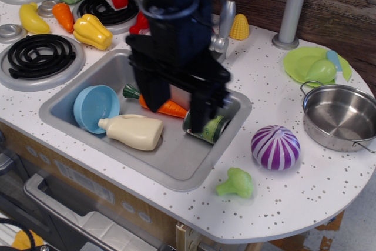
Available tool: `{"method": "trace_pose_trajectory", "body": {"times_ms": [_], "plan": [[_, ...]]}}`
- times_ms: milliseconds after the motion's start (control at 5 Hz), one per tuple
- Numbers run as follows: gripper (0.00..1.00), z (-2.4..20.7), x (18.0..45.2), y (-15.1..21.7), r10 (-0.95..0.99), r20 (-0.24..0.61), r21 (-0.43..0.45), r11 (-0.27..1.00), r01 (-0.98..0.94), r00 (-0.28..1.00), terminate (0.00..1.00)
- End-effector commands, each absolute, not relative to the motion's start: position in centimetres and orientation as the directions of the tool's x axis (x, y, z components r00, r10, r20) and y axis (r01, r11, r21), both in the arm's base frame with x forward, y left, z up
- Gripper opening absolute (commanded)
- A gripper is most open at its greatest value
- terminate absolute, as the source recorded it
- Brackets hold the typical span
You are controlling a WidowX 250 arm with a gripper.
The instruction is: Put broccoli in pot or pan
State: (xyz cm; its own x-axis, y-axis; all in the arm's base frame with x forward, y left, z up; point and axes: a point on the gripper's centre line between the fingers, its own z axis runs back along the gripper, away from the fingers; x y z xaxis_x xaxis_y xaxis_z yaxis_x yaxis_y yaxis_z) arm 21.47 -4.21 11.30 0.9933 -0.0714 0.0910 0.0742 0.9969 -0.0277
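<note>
Gripper: we see our gripper [176, 107] hanging above the middle of the sink [70, 95], blurred by motion; the two dark fingers stand apart with clear space between them, and nothing is held.

Broccoli: the broccoli [236, 183] lies on its side on the speckled counter [294, 204], just beyond the sink's near right corner and below the purple striped ball [275, 147], close to it but not touching.

Pot: the steel pot [339, 116] sits at the counter's right edge, empty, wire loop handles showing; it is well apart from the broccoli, with the ball roughly between them.

Step in hand: we judge ourselves on the approach, with the grasp not yet begun.

How it will handle: we expect a light, hollow, stiff plastic piece, not fragile, with a smooth skin that could slip or skitter away if nudged on the hard counter.

Where to take hold: we would close across the bumpy floret head, its widest part, where the lumps give the fingers some bite; the short stem looks too thin and low.

Risk: the ball could roll if brushed on the way down or on the carry towards the pot.

Other clutter: a carrot [170, 107], a green can [210, 127], a cream bottle [134, 131] and a blue bowl [94, 107] lie in the sink under our arm.
</note>
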Motion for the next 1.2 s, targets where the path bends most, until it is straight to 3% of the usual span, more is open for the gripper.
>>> {"method": "trace_pose_trajectory", "body": {"times_ms": [0,1000], "plan": [[1.0,9.3,22.4,-7.8,-0.04,0.168,-0.019,0.999,0.044,0.985,0.0],[1.0,3.9,23.4,-9.0,-0.035,0.222,-0.002,0.999,0.036,0.974,0.0]]}}
